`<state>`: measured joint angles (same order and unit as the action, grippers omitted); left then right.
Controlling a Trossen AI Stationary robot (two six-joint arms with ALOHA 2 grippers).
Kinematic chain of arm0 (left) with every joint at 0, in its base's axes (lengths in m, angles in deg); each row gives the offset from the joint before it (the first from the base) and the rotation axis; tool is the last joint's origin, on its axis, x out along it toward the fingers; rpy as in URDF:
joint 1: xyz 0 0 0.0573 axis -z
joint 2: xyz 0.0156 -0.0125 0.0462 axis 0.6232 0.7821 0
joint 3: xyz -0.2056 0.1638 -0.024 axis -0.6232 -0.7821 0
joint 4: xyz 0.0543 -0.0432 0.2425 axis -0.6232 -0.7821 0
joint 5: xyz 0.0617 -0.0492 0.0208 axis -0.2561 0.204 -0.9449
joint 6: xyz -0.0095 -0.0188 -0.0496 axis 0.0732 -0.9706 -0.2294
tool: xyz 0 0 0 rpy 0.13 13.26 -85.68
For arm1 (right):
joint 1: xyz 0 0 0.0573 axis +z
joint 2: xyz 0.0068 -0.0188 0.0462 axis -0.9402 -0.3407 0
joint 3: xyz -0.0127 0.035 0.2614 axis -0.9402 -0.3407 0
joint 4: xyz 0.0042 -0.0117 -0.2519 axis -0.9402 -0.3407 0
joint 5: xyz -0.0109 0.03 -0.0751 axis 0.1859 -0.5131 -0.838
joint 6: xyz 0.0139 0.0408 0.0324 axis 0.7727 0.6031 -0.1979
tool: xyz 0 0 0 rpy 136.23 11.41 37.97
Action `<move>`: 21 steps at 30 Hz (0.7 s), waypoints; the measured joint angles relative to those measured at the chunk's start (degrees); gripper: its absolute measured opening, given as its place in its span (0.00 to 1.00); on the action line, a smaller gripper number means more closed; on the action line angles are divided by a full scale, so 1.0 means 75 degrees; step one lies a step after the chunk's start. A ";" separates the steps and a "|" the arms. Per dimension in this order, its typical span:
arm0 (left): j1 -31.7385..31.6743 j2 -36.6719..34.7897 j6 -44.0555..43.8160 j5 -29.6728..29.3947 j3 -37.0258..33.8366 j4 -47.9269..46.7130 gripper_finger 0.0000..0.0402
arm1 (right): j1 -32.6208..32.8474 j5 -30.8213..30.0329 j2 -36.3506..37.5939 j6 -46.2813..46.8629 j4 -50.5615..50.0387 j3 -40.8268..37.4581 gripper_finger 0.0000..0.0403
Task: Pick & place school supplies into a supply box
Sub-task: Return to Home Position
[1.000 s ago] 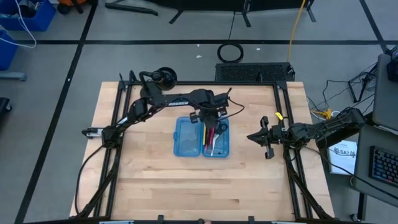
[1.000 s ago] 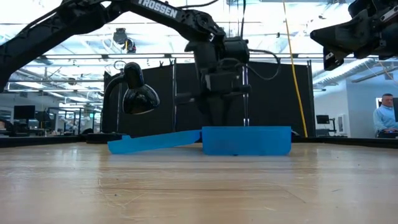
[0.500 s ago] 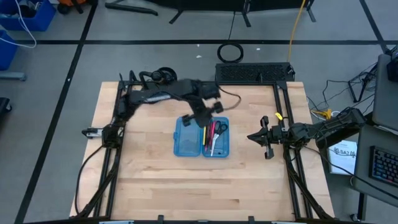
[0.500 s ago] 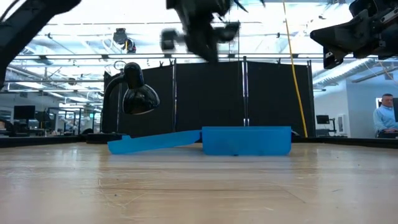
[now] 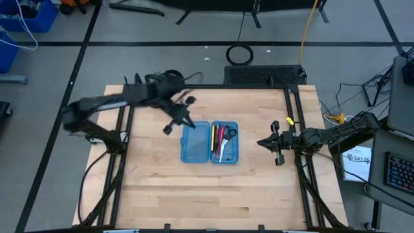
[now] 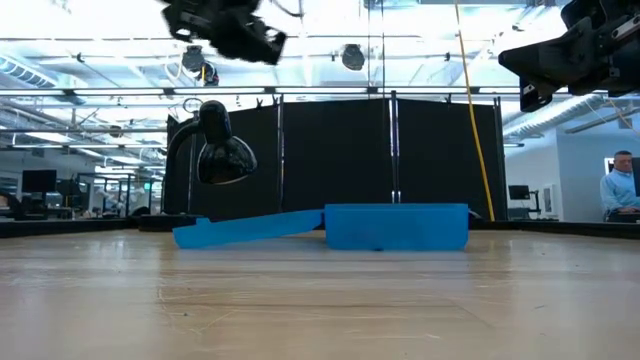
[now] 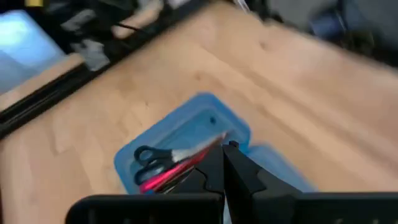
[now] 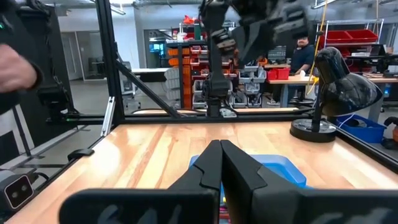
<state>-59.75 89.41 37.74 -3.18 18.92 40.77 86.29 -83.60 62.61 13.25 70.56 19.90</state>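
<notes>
The translucent blue supply box (image 5: 209, 142) lies open on the table's middle, both halves flat. Its right half holds a yellow pencil (image 5: 213, 137), red markers (image 5: 220, 139), black-handled scissors (image 5: 230, 133) and pens. In the low view the box (image 6: 396, 227) shows side-on, with its other half (image 6: 250, 228) lower. My left gripper (image 5: 176, 121) is shut and empty, high above the table just left of the box; it also shows in the low view (image 6: 228, 25). Its wrist view looks down on the scissors (image 7: 149, 159). My right gripper (image 5: 275, 144) is shut and empty, raised near the right edge.
A black desk lamp (image 5: 169, 79) stands at the table's far left and shows in the low view (image 6: 215, 145). Black frame rails (image 5: 294, 116) run along the table's left and right sides. Bare wood (image 5: 207, 194) lies between the box and the near edge.
My left gripper has risen out of the box's right half and swung up and toward the table's left edge, ending left of the box. The box and the supplies in it have stayed where they were.
</notes>
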 joint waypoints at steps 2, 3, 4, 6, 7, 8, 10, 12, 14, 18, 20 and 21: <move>0.0092 -0.0844 -0.1373 -0.0111 -0.1525 0.1810 0.00 | 0.0000 -0.0001 0.0000 0.0000 -0.0003 0.0000 0.00; 0.0182 -0.1221 -0.2024 -0.0327 -0.2271 0.2796 0.00 | 0.0000 -0.0002 0.0000 0.0000 -0.0014 0.0001 0.00; 0.0307 -0.1558 -0.2590 -0.0630 -0.2993 0.3761 0.00 | 0.0000 -0.0002 0.0000 0.0000 -0.0033 0.0001 0.00; 0.0640 -0.2232 -0.3487 -0.1566 -0.4385 0.5477 0.00 | 0.0000 -0.0002 0.0000 0.0001 -0.0050 -0.0002 0.00; 0.0815 -0.2543 -0.3817 -0.2097 -0.4956 0.6263 0.00 | 0.0000 -0.0004 0.0000 -0.0007 -0.0054 0.0001 0.00; 0.0981 -0.2863 -0.4108 -0.2557 -0.5451 0.6917 0.00 | 0.0000 -0.0002 0.0000 -0.0029 -0.0054 -0.0001 0.00; 0.1205 -0.3518 -0.4590 -0.3042 -0.6279 0.7616 0.00 | 0.0000 -0.0005 0.0000 -0.0112 -0.0054 0.0000 0.00; 0.1379 -0.4178 -0.4862 -0.3410 -0.6853 0.7920 0.00 | 0.0000 -0.0005 -0.0003 -0.0227 -0.0054 0.0000 0.00; 0.1585 -0.4920 -0.5004 -0.3872 -0.7176 0.7900 0.00 | 0.0000 -0.0022 0.0000 -0.0258 -0.0070 -0.0002 0.00; 0.1803 -0.6450 -0.4980 -0.4514 -0.7199 0.6596 0.00 | 0.0000 -0.0023 -0.0003 -0.0307 -0.0053 0.0000 0.00; 0.1905 -0.7113 -0.4974 -0.4715 -0.7083 0.5710 0.00 | 0.0000 -0.0022 -0.0003 -0.0309 -0.0058 0.0001 0.00; 0.1963 -0.7426 -0.4984 -0.4811 -0.7027 0.5312 0.00 | 0.0000 -0.0019 -0.0003 -0.0309 -0.0072 0.0001 0.00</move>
<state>-45.02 33.71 0.36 -39.27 -33.78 80.61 86.29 -83.75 62.59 10.93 70.02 19.90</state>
